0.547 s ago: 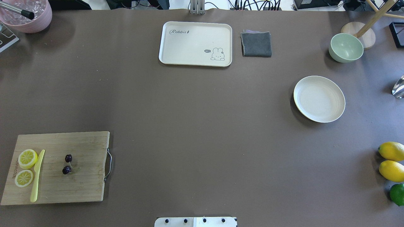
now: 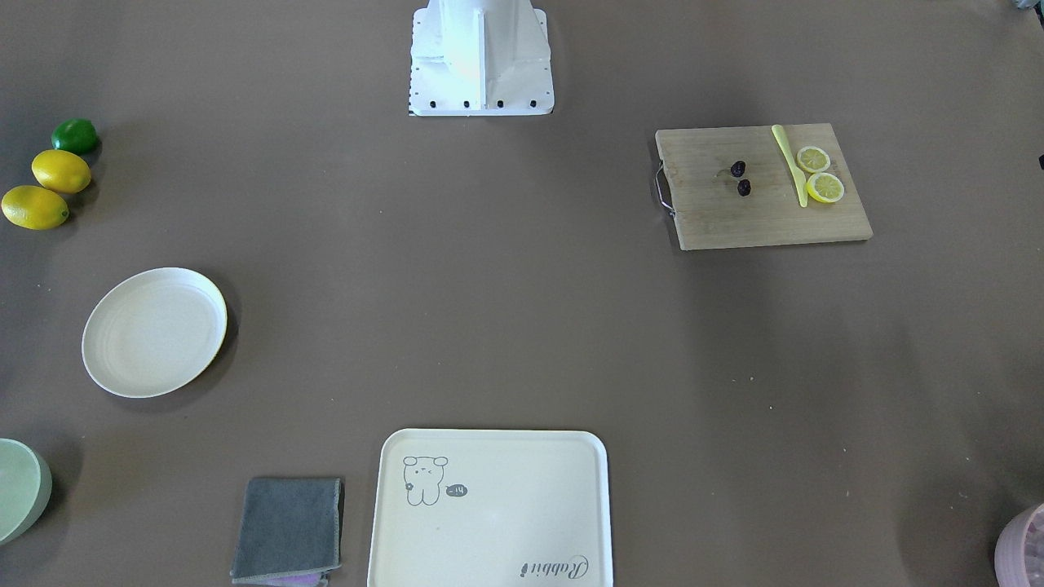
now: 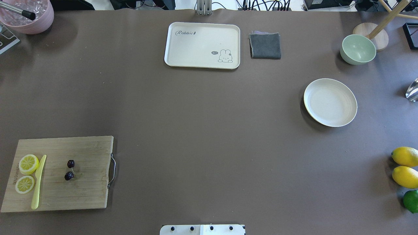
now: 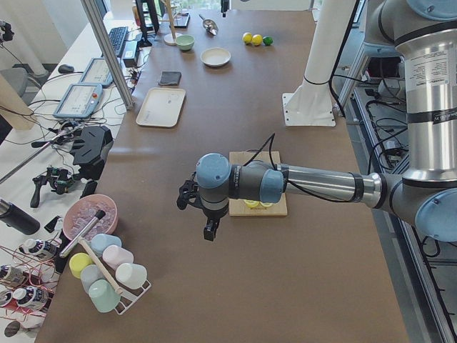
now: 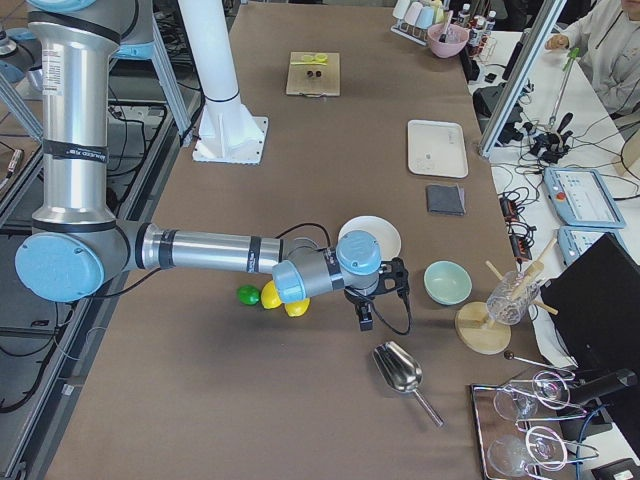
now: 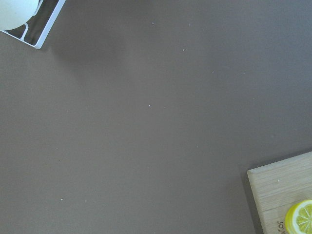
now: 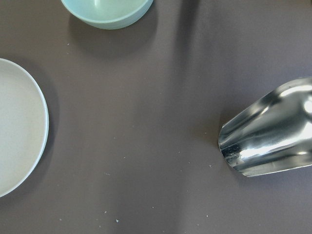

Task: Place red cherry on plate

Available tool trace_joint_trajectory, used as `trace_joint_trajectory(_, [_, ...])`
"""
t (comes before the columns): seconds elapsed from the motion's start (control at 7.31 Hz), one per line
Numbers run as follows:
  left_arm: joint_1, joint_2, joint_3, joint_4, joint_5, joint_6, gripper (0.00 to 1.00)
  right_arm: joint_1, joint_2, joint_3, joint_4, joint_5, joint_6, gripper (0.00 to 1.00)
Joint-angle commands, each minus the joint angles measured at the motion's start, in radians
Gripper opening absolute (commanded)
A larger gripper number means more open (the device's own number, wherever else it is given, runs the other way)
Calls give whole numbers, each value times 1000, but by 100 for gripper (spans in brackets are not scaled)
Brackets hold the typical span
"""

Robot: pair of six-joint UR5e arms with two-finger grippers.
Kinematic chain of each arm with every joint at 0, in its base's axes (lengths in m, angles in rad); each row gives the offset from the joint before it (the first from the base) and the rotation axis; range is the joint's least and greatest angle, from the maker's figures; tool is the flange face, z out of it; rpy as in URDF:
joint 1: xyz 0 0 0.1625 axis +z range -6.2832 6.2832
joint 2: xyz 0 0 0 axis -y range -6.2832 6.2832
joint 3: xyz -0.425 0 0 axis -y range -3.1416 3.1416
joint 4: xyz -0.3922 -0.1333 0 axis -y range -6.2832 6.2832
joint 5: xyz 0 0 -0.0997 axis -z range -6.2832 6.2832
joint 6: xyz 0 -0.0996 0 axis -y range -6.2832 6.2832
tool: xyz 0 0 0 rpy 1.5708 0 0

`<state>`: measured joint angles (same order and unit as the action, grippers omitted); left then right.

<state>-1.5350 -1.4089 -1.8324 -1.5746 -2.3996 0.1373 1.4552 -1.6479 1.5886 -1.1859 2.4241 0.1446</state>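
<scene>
The red cherry (image 3: 69,169), a pair of tiny dark fruits on thin stems, lies in the middle of the wooden cutting board (image 3: 81,195) at the near left; the front-facing view shows the cherry (image 2: 740,178) too. Far away at the right sits the round cream plate (image 3: 330,102), with nothing on it; its rim (image 7: 29,146) also fills the left of the right wrist view. My left gripper (image 4: 208,233) hangs over bare table beyond the board's left end. My right gripper (image 5: 365,320) hovers between plate and metal scoop. Whether either is open or shut, I cannot tell.
On the board lie two lemon slices (image 3: 26,173) and a yellow plastic knife (image 3: 38,182). A cream rabbit tray (image 3: 202,45) and grey cloth (image 3: 265,45) sit at the back. A green bowl (image 3: 358,49), metal scoop (image 7: 268,141), lemons (image 3: 405,166) and a lime (image 3: 410,200) line the right side.
</scene>
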Motion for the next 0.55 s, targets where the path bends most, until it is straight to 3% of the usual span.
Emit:
trace_joint_trajectory(0.0, [1, 1, -8, -4, -3, -4, 98, 5, -6, 4, 2, -4, 9, 100])
trace_joint_trajectory(0.41, [-7, -10, -15, -13, 3, -5, 98, 5, -15, 24, 8, 0, 9, 100])
